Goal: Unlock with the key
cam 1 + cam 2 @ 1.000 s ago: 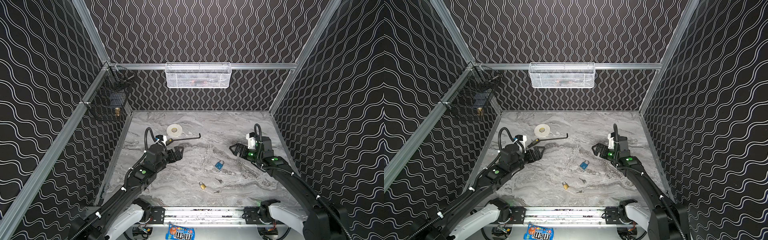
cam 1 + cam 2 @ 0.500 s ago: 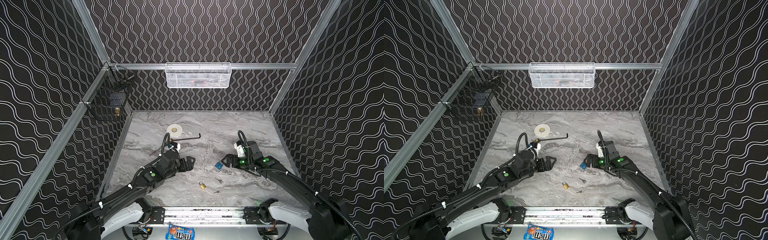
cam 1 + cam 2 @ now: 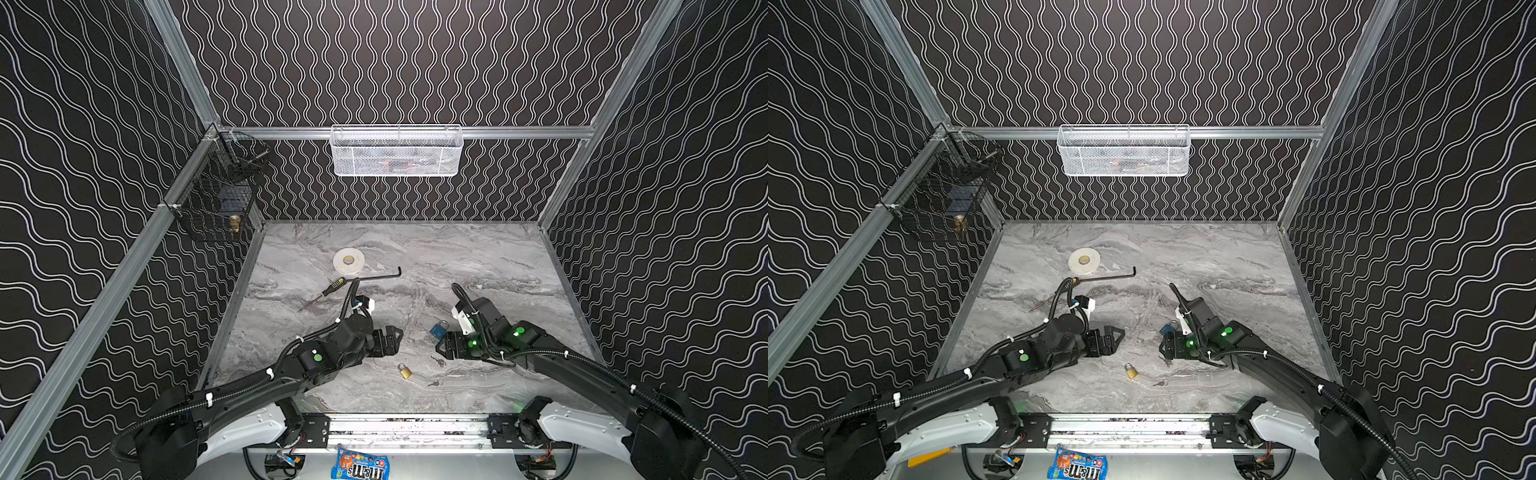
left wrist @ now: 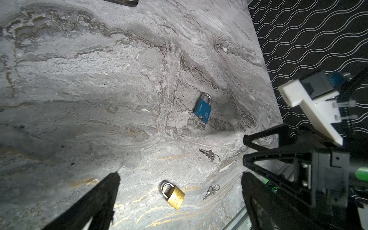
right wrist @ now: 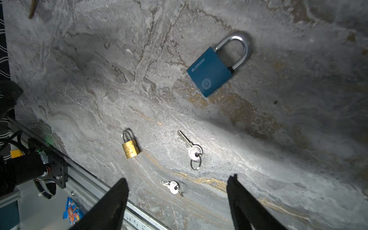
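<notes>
Containers:
- White mesh basket [image 3: 397,151] hangs on the rail above the table's back edge. Something reddish and dark shows through the mesh, too blurred to name
- Black wire basket [image 3: 216,203] hangs on the side rail above the back-left corner. It holds a brass-coloured object [image 3: 235,223] low down and a dark boxy item above it, too dim to identify

On the table [image 3: 478,257]:
- Blue padlock [image 5: 209,76] lies flat, right of centre, shackle seated
- Brass padlock [image 5: 130,150] lies flat near the middle of the front edge, shackle seated, well apart from the blue one
- Ringed key [image 5: 194,151] lies between the blue padlock and the front edge, touching neither lock
- Smaller key [image 5: 173,186] lies nearer the front edge, just beside the brass padlock on its right-edge side
- Cannot tell which key belongs to which lock
- Toward the back, left of centre: tape roll [image 3: 348,260], hex key [image 3: 374,276], screwdriver [image 3: 328,291]
- Candy bag [image 3: 360,467] lies off the table, below the front rail

Tools:
- Left tool [image 3: 395,341] is low over the table's centre, jaws spread wide and empty, pointing toward the locks
- Right tool [image 3: 439,348] is low, just beside the blue padlock on its front-edge side and close to the ringed key. Its jaws are parted and grip nothing
</notes>
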### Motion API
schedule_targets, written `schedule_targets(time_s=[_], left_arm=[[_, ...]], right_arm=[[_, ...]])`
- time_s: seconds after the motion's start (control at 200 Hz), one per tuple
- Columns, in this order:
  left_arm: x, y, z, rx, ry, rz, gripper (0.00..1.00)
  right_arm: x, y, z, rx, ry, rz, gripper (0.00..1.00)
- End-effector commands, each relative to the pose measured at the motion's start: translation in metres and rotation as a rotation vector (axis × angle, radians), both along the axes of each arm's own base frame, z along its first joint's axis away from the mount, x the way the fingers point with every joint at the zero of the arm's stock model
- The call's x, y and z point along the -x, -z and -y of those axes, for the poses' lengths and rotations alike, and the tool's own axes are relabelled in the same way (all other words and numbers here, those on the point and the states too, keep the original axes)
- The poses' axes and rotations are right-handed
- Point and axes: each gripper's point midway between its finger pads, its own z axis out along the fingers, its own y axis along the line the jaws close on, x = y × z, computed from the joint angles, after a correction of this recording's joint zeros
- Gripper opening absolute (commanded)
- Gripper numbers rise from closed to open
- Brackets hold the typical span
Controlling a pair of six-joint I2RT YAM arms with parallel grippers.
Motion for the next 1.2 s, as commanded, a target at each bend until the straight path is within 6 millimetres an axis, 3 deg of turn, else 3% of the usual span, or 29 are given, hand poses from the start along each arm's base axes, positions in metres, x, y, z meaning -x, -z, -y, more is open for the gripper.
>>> schedule_targets(time_s=[0.0,0.385,0.871,1.196], left_arm=[[0.0,0.004,-0.005,0.011,-0.042,-0.015,0.99],[0.006,0.011,-0.016,-0.004,-0.061,-0.037,0.99],[0.01,0.016,-0.02,-0.003,-0.068,-0.054,0.99],[0.01,0.02,-0.021,-0.019,-0.066,-0.061,0.99]], right_arm=[[0.013,0.008,-0.002,0.02,0.005,-0.048,0.73],[0.048,0.038,-0.011,0.137,-0.051,-0.106,0.57],[0.063,0.063,-0.017,0.21,-0.082,-0.123,0.39],[0.06,0.066,-0.019,0.226,-0.085,-0.11,0.31]])
